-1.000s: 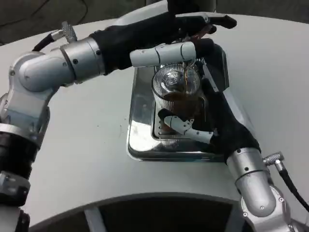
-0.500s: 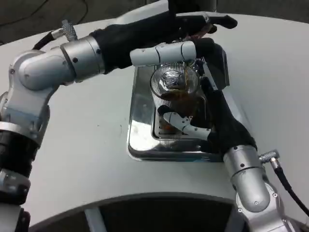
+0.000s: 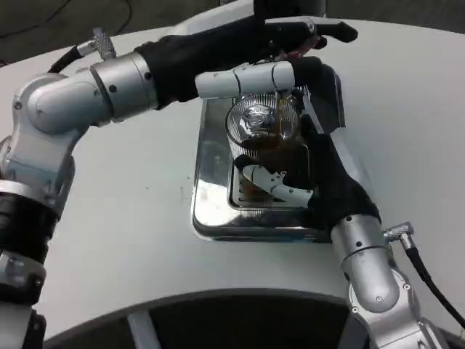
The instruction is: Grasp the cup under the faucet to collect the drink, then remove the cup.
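Over the white table (image 3: 131,240), the clear cup (image 3: 263,134) is held above the steel drip tray (image 3: 211,189) under the faucet (image 3: 309,33), brown drink streaming into it. Its right hand (image 3: 312,178) wraps the cup, fingers curled round the front. Its left hand (image 3: 240,54) reaches up to the faucet handle, fingers open over it.

The white surface (image 3: 131,218) carried a shiny metal drip tray (image 3: 211,182), which sat flat on it directly beneath the right hand's fingers (image 3: 272,182). A dark cable (image 3: 436,280) trailed across the surface behind those fingers, near the right edge.
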